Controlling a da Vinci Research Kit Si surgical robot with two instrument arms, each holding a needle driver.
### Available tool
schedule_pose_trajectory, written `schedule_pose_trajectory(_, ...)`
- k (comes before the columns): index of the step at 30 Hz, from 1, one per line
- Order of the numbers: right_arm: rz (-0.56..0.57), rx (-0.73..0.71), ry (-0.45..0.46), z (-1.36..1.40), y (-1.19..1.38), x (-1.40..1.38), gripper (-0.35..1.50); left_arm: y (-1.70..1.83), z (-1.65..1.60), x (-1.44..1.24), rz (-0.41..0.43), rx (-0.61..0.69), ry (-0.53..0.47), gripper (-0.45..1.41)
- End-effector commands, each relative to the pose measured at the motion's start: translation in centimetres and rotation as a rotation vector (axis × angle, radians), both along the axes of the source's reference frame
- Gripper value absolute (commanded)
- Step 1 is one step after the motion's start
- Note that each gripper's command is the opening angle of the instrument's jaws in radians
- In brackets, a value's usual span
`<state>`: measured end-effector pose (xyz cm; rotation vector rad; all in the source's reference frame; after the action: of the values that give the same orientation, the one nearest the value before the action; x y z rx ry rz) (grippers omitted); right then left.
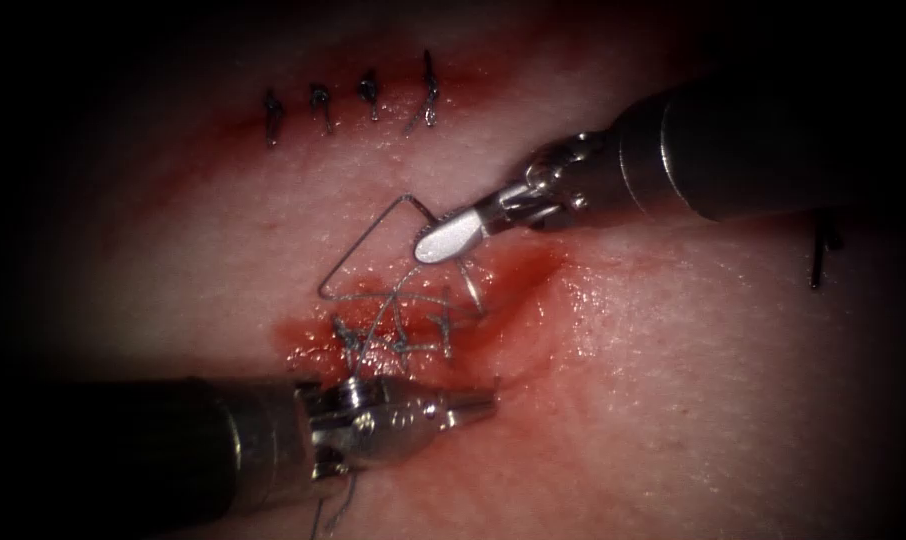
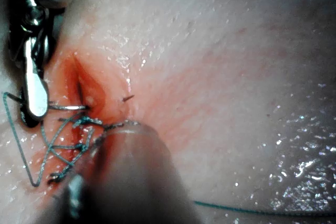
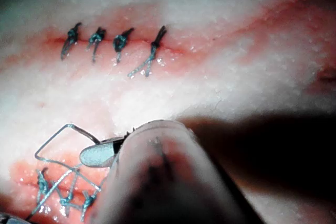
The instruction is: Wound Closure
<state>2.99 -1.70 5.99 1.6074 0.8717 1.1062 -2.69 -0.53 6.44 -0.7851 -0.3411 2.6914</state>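
Here, right pincer (image 1: 435,243) clamped on needle (image 1: 471,290), tip in cut (image 1: 508,300)'s open right end; left pincer (image 1: 478,405) closed, empty.

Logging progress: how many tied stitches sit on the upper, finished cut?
4, side by side along the upper cut: leftmost stitch, second stitch, third stitch, rightmost stitch. None seems hidden. Right hand holds the needle.

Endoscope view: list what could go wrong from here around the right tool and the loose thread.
1. The thread, apparently held by the shut right tool, stands in a loose loop over the stitches; it may snag on a knot.
2. What looks like the needle runs from that tool into the open cut; a tug may tear the tissue.
3. The left tool, its hold unclear, lies beside the stitches and may catch thread.
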Motion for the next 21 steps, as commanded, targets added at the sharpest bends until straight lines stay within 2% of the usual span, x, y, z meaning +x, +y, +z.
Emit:
schedule_pose_trajectory(1, -0.006, 0.01, 0.002, 0.0, -0.12, 0.07, -0.35, -0.05, 0.05, -0.06, 0.001, 0.003, -0.002, 0.11)
schedule_pose_trajectory(11, -0.024, 0.036, -0.027, -0.13, -0.45, -0.1, -0.35, -0.04, 0.02, -0.06, -0.001, 0.004, 0.003, 0.11)
schedule_pose_trajectory(14, -0.02, 0.04, -0.032, -0.15, -0.5, -0.16, -0.35, -0.03, -0.01, -0.06, -0.005, 0.002, 0.003, 0.12)
schedule_pose_trajectory(16, 0.029, 0.051, -0.033, -0.17, -0.44, -0.19, -0.35, -0.03, -0.05, -0.07, -0.018, -0.004, -0.003, 0.12)
schedule_pose_trajectory(17, 0.054, 0.027, -0.025, -0.16, -0.41, -0.2, -0.21, -0.02, -0.08, -0.08, -0.023, -0.012, -0.011, 0.14)
schedule_pose_trajectory(18, 0.117, -0.074, -0.024, -0.13, -0.33, -0.2, 0.36, 0.0, -0.15, -0.1, -0.025, -0.048, -0.036, 0.24)
schedule_pose_trajectory(19, 0.117, -0.074, -0.024, -0.13, -0.33, -0.2, 0.36, 0.0, -0.15, -0.1, -0.025, -0.048, -0.036, 0.24)
schedule_pose_trajectory(21, 0.197, -0.161, -0.049, -0.08, -0.23, -0.2, 1.03, 0.03, -0.24, -0.12, -0.019, -0.095, -0.071, 0.41)
